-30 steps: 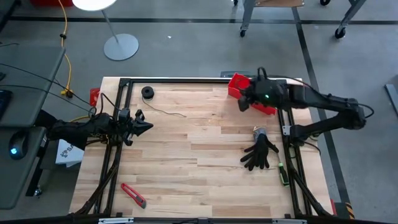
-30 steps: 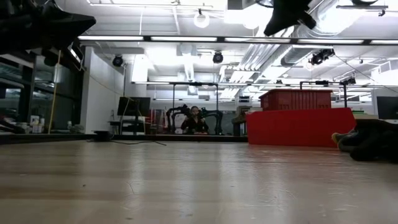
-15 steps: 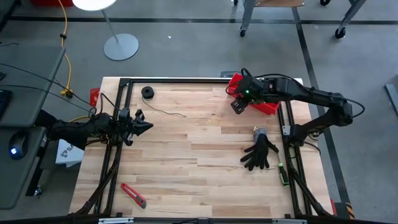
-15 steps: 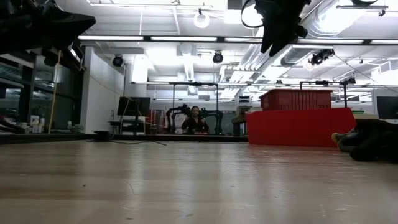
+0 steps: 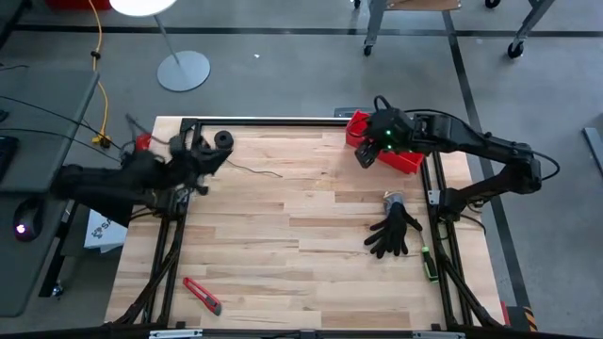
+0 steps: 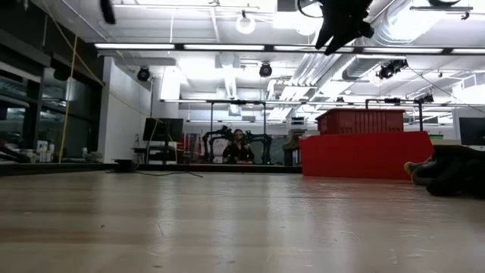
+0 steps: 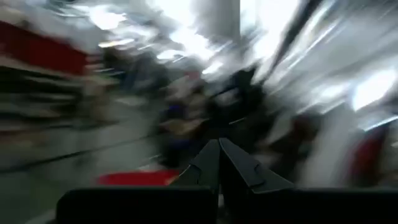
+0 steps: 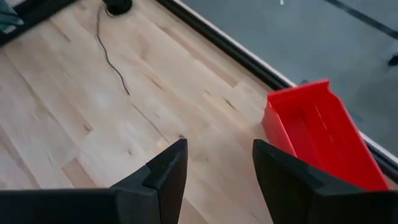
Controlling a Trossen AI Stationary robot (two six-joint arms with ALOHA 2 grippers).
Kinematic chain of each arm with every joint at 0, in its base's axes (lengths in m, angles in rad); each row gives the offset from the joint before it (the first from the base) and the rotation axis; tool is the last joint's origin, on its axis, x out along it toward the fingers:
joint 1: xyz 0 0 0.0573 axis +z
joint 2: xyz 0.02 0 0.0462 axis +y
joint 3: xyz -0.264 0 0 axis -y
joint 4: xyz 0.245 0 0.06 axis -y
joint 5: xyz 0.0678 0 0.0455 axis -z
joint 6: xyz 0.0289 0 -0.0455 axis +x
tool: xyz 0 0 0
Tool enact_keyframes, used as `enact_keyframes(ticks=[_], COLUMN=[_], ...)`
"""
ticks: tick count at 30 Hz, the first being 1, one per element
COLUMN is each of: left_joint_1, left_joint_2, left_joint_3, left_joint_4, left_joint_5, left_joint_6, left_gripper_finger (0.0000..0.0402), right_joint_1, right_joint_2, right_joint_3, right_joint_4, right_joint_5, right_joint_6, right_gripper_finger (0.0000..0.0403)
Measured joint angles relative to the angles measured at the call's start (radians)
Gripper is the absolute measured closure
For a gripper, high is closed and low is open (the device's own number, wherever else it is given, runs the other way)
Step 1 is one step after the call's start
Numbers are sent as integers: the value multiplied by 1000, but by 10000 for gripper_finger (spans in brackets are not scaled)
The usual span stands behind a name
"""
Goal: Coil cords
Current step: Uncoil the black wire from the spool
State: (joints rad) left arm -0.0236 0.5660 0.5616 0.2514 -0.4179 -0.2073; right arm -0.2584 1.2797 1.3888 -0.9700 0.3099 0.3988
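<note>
Nothing is coiled yet: the cord is seen trailing loose across the table from its spool at the far-left corner. The left gripper, clenched empty, is held seemingly just beside the spool; the right gripper, released, is raised near the red bin.

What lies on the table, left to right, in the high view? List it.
Red-handled utility knife → small round black spool → thin dark cord → red plastic bin. The black glove is left out, since it overlaps the bin's span.
</note>
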Motion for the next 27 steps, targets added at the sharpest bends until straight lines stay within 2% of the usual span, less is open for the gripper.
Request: enact_keyframes(ticks=[2,4,5,7,9,14,19,27], left_joint_1=[49,137,189,305,402,603,780,932], left_joint_2=[83,159,188,241,285,416,627,928], left_joint_3=[133,259,310,387,423,437,425,470], left_joint_4=[-253,-488,-594,-727,-792,-954,-1077,-1073], left_joint_5=[-110,-154,-133,-26,65,118,295,306], left_joint_6=[54,7,-31,-84,-139,-220,-253,-212], left_gripper_finger=[396,383,375,352,328,269,230,211], right_joint_1=[-2,-2,-2,-2,-2,-2,-2,-2], right_joint_2=[0,0,0,0,0,0,0,0], right_joint_3=[0,0,0,0,0,0,0,-1], right_joint_4=[20,21,21,18,17,15,13,14], right_joint_5=[0,0,-3,-5,-7,-7,-7,-7], right_joint_6=[-7,-6,-8,-22,-37,-41,-40,-1], right_gripper_finger=[227,227,227,227,227,227,227,227])
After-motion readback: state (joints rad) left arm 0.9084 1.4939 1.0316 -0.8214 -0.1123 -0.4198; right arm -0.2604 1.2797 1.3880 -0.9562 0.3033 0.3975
